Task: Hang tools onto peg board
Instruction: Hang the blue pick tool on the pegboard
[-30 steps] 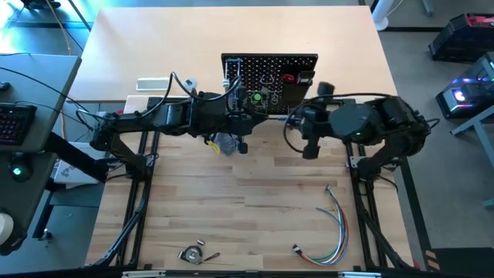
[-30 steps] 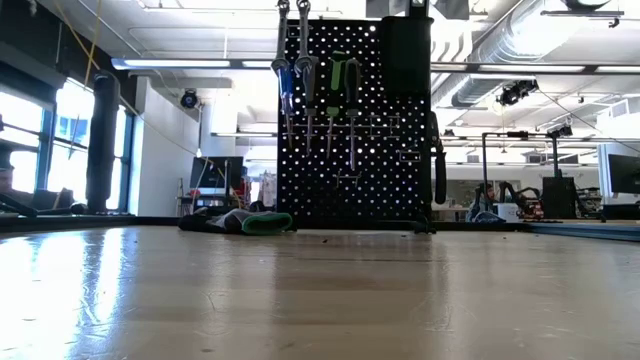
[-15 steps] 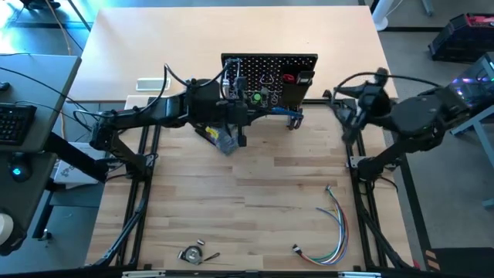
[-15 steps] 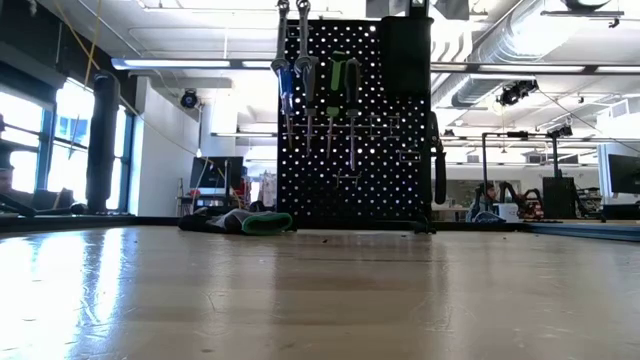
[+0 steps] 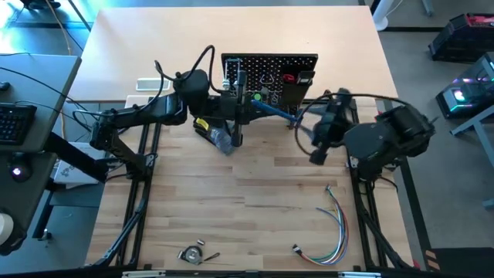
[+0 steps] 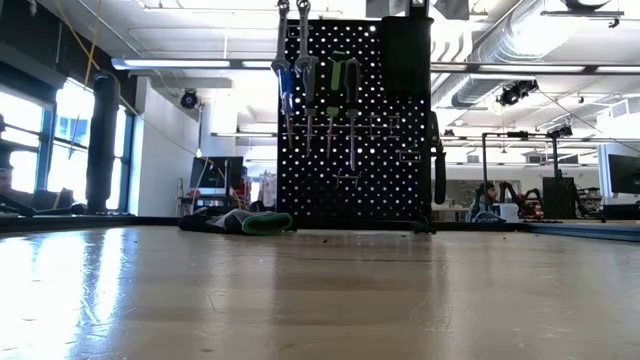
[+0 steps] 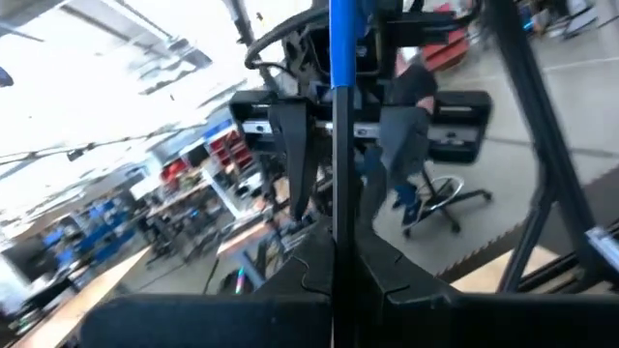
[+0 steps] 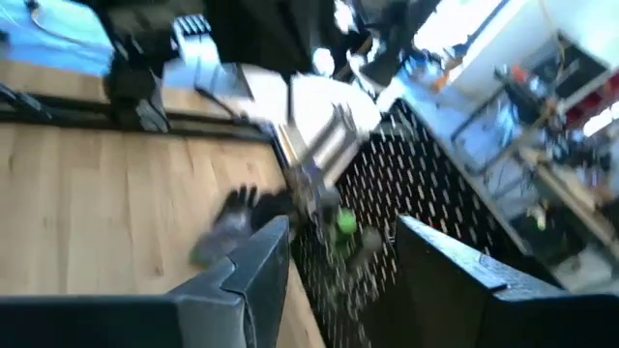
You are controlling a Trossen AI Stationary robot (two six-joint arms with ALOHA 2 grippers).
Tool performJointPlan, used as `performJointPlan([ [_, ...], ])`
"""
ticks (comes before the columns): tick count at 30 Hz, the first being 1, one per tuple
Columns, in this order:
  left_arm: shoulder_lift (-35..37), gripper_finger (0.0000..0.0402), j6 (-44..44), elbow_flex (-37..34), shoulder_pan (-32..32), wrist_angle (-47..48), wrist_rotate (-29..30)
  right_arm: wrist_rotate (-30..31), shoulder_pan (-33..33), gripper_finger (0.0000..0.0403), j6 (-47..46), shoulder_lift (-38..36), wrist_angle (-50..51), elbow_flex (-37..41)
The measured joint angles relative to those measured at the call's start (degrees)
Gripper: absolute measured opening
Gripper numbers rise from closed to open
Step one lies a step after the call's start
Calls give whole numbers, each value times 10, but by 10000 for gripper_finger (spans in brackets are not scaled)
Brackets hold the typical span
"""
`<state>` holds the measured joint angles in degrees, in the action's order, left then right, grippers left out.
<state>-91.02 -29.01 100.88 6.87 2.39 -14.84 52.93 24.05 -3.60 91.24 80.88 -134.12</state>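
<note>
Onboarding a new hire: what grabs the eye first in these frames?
The black peg board at the table's far middle, with tools already hanging on it. Next, the left end effector, shut on a blue-handled tool right in front of the board. The right end effector, open and empty, hangs over the table's right side.

The peg board [image 5: 269, 76] stands at the table's [image 5: 255, 181] far centre. A glove [image 5: 220, 139] lies just before its left end. Wires [image 5: 333, 224] lie near the front right corner.
</note>
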Motion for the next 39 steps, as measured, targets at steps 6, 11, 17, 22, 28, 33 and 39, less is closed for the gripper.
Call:
performJointPlan([
  [6, -1, 0, 5, 0, -3, -7, -27, -38, 0, 181, 139, 19, -162, 0],
  [11, -1, 0, 4, 0, -10, -31, -31, -83, -1, 181, 227, 31, -253, 0],
  [17, -1, 0, 5, 0, -14, -76, -37, -85, -1, 181, 276, 41, -300, 0],
  [22, -1, 0, 24, 0, -12, -112, -64, -91, -1, 181, 300, 40, -333, 0],
  [28, -4, 0, 62, 0, -9, -175, -123, -113, -1, 181, 333, 40, -372, 0],
  [33, 1, 0, 97, 1, -9, -236, -159, -120, -5, 181, 335, 40, -366, 0],
  [39, 1, 0, 99, 1, -11, -249, -199, -183, -29, 181, 314, 41, -366, 0],
])
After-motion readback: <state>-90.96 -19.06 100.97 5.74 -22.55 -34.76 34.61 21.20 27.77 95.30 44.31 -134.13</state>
